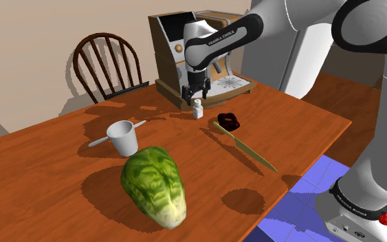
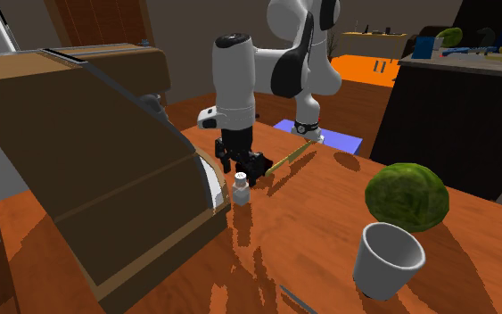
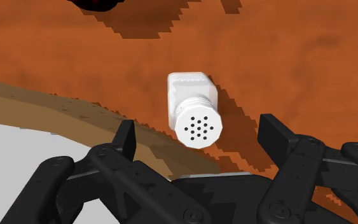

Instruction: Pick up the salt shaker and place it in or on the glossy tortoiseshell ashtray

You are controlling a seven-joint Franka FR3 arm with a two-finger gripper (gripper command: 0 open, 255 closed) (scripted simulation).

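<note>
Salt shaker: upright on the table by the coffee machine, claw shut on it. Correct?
Not quite. The claw is open, its jaws standing apart and clear of the salt shaker, as the wrist view shows. The rest holds: it stands upright on the table by the coffee machine.

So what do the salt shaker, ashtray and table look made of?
Salt shaker: plain matte white with a perforated cap; material unclear. Ashtray: dark with reddish mottling, maybe glass or resin. Table: reddish-brown wood look, streaked grain, mild sheen.
</note>
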